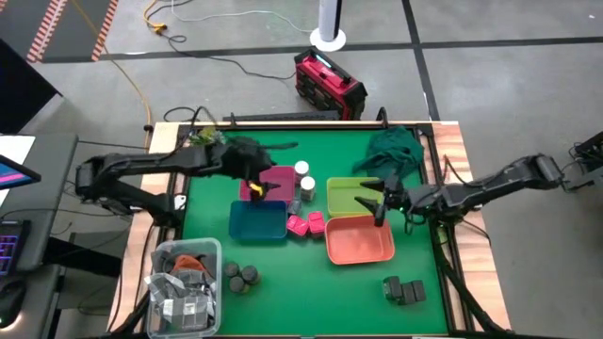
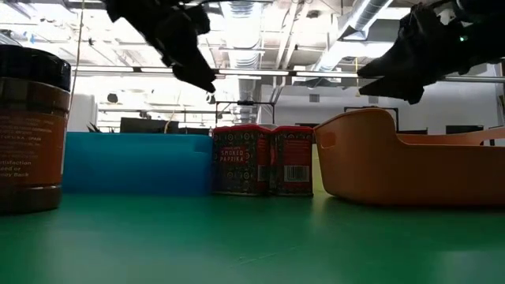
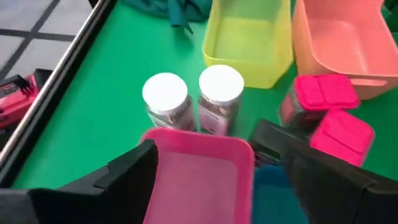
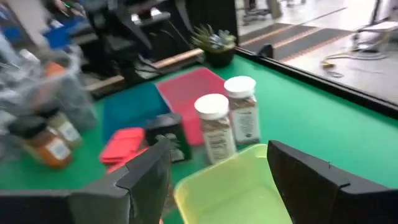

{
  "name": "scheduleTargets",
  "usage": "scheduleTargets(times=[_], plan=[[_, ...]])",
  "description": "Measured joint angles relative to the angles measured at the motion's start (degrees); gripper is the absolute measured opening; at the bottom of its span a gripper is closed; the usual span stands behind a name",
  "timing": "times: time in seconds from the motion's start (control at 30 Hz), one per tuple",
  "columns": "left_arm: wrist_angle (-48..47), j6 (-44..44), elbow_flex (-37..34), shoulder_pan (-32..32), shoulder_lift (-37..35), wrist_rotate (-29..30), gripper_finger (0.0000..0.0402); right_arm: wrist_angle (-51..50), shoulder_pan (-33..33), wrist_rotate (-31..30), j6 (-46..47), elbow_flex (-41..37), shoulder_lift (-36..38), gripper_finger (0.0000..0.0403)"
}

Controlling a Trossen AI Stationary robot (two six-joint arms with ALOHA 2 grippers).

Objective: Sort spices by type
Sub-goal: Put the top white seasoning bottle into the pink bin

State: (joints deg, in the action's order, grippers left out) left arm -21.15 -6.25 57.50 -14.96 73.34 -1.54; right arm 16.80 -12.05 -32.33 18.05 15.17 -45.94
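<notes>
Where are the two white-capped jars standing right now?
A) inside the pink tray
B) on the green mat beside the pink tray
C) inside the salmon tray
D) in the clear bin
B: the two white-capped jars stand upright on the green mat, just outside the pink tray, which is empty.

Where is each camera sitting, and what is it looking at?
High view: above the table, looking straight down at the trays; both arms show, left hand over the pink tray, right hand by the green tray.
Low view: at tabletop height, facing the pink boxes; both arms hang in from above.
Left wrist view: on the left arm, facing the white-capped jars; its own open fingers show.
Right wrist view: on the right arm, over the green tray; open fingers show.
Both wrist views share the jars.
</notes>
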Motion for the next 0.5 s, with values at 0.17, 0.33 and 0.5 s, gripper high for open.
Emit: scheduleTargets(times=[0.17, 0.33, 0.5], plan=[[-5.17, -6.06, 8.83, -3.1, 8.01, -3.57, 0.0325, 0.6, -4.8, -6.04, -2.9, 3.25, -7.07, 0.0289], [-6.34, -9.12, 15.32, -5.22, 16.49, -5.15, 0.0325, 0.6, -7.41, -6.68, -2.14, 5.48, -13.14, 0.0289], [-7.02, -13.01, 21.3, -5.33, 22.82, -6.29, 0.0325, 0.88, -11.51, -13.2, 2.24, 5.56, -17.04, 0.0289]])
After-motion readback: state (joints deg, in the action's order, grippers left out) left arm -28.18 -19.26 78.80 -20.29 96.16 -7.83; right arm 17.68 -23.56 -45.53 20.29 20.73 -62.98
